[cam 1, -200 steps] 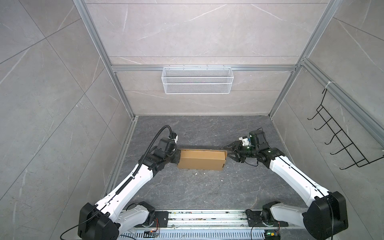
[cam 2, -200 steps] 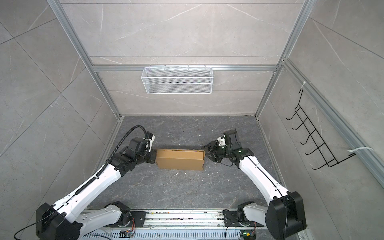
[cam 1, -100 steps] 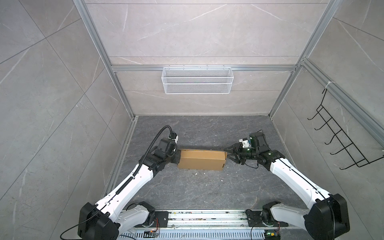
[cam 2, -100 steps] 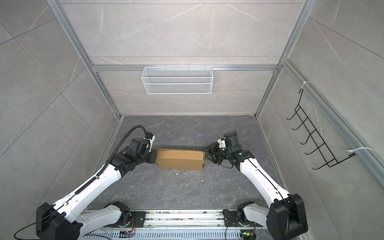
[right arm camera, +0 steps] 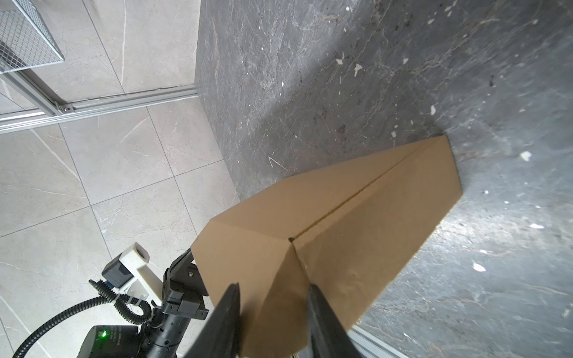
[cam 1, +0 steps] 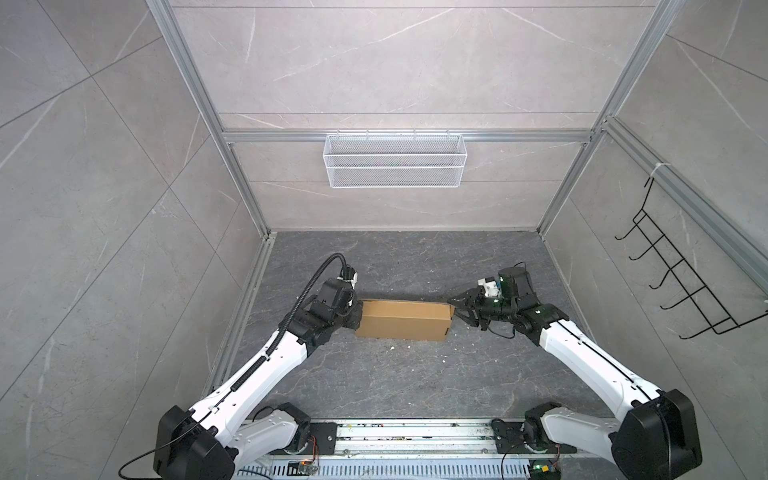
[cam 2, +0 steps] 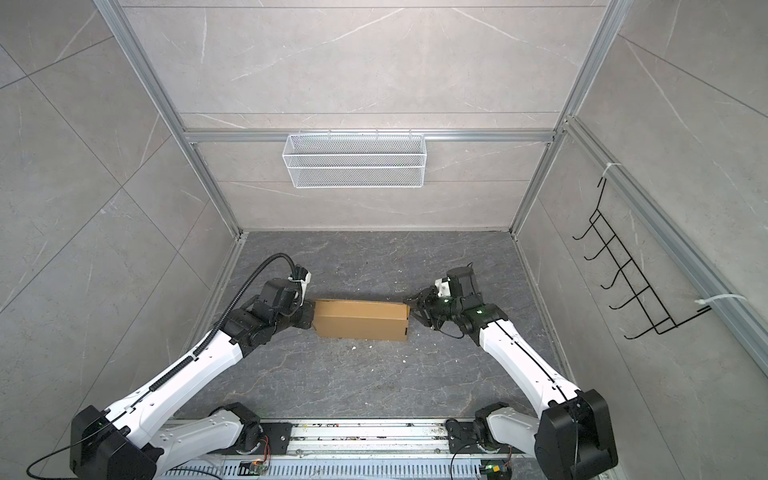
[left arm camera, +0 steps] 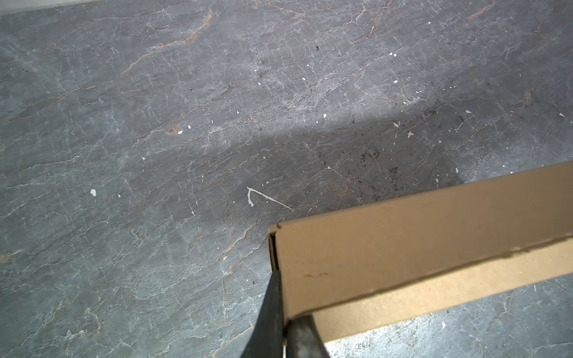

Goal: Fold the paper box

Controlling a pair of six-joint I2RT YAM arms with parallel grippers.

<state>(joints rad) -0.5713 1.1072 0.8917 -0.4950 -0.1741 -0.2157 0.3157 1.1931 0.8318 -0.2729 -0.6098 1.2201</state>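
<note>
Ok so the plain brown corrugated cardboard paper box point(cam 1: 402, 321) is lying flat on the dark grey stone-look tabletop point(cam 1: 415, 374), roughly mid-table, long side facing you, with 1 arm at each end. In both top views it already reads as a closed shallow box, so I'd guess you're on the last bit: seating the ends so it holds shape. Your left gripper point(cam 1: 356, 319) is clamped onto the board at the left end, and in the left wrist view the corner edge of the cardboard looks pinched between its 2 fingers point(left arm camera: 270, 310). Your right gripper point(cam 1: 453, 309) is partly open and straddles the right end corner, 1 finger on each face. I can't tell from the right wrist view whether the pads are actually bearing on the board. My advice is to treat the left pinch as your anchor and don't loosen it. Before you squeeze on the right, get the corner ridge centred between the jaws, or the box will probably twist on the table. Squeeze gently, since corrugated dents easily, and push along the box's long axis toward the left arm rather than down. Watch the lid seam point(right arm camera: 356, 198) too, because it could pop open if the end buckles.
</note>
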